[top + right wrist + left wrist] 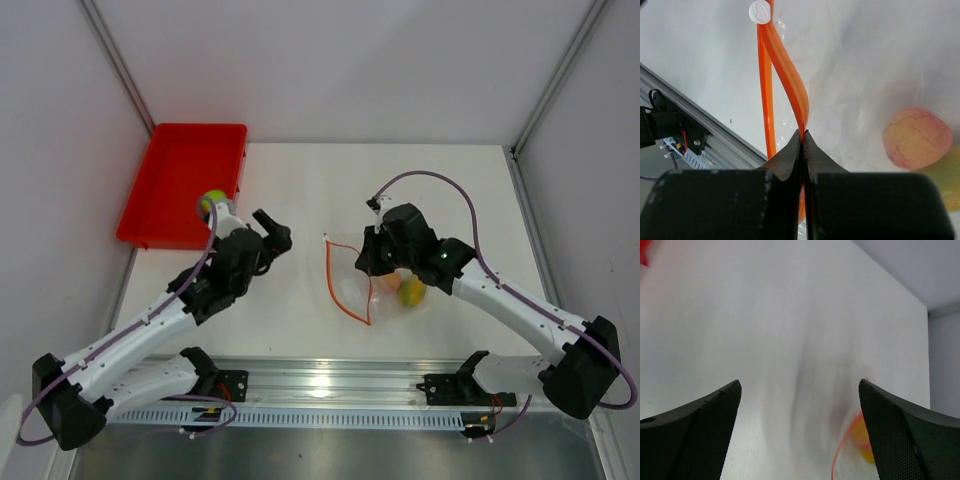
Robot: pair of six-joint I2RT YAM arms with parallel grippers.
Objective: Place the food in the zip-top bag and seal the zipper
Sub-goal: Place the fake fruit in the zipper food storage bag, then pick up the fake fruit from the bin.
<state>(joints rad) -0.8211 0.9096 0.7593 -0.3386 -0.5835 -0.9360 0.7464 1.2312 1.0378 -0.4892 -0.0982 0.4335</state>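
The clear zip-top bag [385, 280] lies right of the table's centre, its mouth facing left. Its orange-red zipper [336, 290] bows open. My right gripper [368, 262] is shut on the upper zipper strip [790, 75], pinching it at the fingertips. The pinkish-orange fruit [916, 137] and the yellow-orange fruit [950, 182] lie inside the bag; the yellow-orange one also shows in the top view [411, 292]. The green fruit [211, 205] sits in the red tray, partly behind my left arm. My left gripper [275, 232] is open and empty, left of the bag; its view is blurred.
The red tray [180, 175] stands at the back left against the wall. A white slider tab [760, 11] sits at the far end of the zipper. A metal rail [330, 385] runs along the near table edge.
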